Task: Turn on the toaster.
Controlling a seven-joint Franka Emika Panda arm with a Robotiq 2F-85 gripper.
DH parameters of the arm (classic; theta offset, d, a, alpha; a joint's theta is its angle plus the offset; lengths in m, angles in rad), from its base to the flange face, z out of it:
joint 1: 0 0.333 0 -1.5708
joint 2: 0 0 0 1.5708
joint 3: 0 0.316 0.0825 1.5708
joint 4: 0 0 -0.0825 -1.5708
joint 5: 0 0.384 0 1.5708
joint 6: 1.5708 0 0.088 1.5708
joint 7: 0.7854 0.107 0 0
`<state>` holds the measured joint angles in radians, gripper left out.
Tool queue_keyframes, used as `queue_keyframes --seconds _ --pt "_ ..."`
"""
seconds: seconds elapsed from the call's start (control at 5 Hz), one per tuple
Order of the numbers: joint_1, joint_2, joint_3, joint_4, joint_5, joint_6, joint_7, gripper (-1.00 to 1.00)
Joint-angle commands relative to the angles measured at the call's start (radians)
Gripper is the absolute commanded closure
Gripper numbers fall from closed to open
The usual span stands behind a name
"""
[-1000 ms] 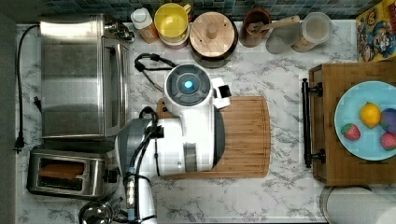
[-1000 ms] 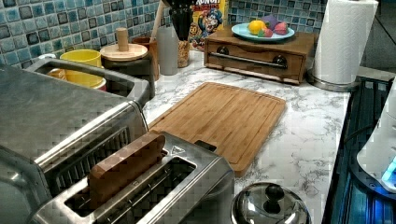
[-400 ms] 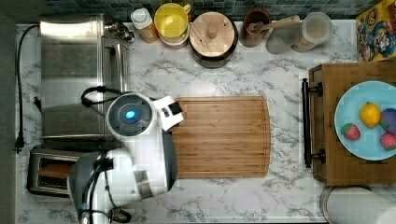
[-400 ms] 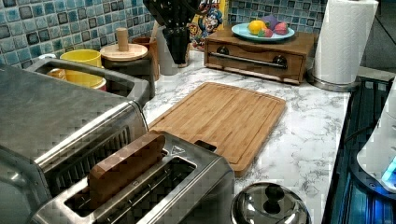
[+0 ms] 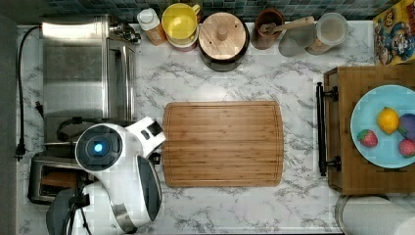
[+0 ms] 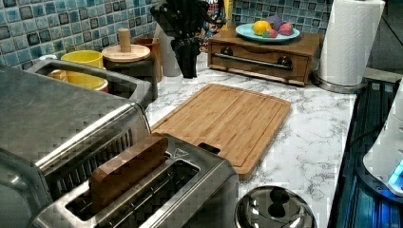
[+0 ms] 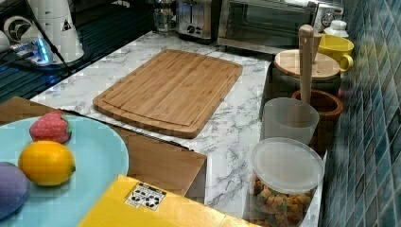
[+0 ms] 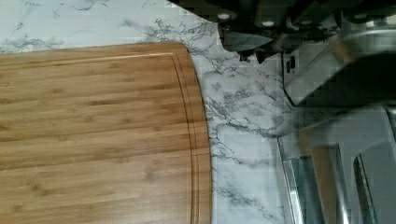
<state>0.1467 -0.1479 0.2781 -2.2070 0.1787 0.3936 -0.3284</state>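
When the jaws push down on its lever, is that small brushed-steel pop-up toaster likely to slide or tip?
The small brushed-steel pop-up toaster looks low and boxy, so tipping seems unlikely. It sits on smooth marble counter, so it might slide under a sideways push. The large steel toaster oven close beside it may limit shifting that way.

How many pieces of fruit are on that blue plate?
4 on the blue plate: a yellow lemon, a purple fruit beside it, a strawberry, and a pinkish one by the top view's right edge.

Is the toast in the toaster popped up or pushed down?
Popped up. In the left view the toast sticks well above the toaster's slot, so it looks not yet switched on.
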Motion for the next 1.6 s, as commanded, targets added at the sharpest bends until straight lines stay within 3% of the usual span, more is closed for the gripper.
queue_keyframes --seconds 0.2,0.6,1.0,1.2,1.6 --pt "0.074 -0.149 0.061 -0.185 0.154 0.01 -0.101 1.0" --pt "0.11 -0.167 0.076 -0.215 0.19 0.064 -0.095 1.0" --pt "0.082 -0.125 0.105 -0.264 0.151 0.158 -0.05 1.0" --pt "0.079 -0.123 0.104 -0.285 0.179 0.207 -0.065 1.0" --pt "0.13 -0.092 0.078 -0.299 0.269 0.291 -0.156 1.0"
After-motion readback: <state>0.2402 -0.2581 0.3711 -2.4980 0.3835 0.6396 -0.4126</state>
